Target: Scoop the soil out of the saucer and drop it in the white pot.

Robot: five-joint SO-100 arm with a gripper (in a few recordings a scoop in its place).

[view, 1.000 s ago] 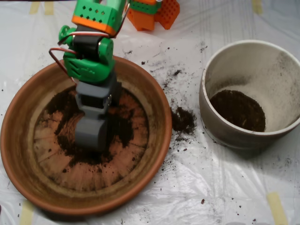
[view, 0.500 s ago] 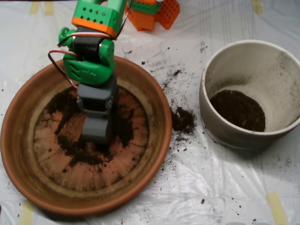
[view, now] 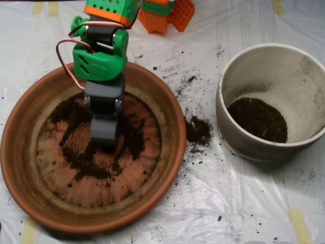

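A crinkled clear plastic sheet point(view: 167, 213) covers the table, taped at the edges, likely so spilled dirt stays off the surface beneath. The scoop point(view: 104, 131) hangs from the green and orange arm point(view: 99, 56) and points down at a slant into the saucer point(view: 20, 152), its grey shell over the middle of the dish floor. From above, its two halves look drawn together, but whether they are fully closed or carrying anything cannot be told, since the shell hides its own mouth.

The soil point(view: 76, 157) lies around and below the scoop in a thin, broken ring on the ridged floor, with bare terracotta showing through; little is left, so the scoop sits low and central where the remnants gather. The pot point(view: 244, 142) stands well off to the right in the overhead view, apart from the saucer, with a dark mound already on its bottom. Between the two, a small spilled clump point(view: 198, 129) and scattered crumbs mark the sheet.

Judging by this, the work is far along, and a gathering pass through the thin layer seems to be the step in hand.
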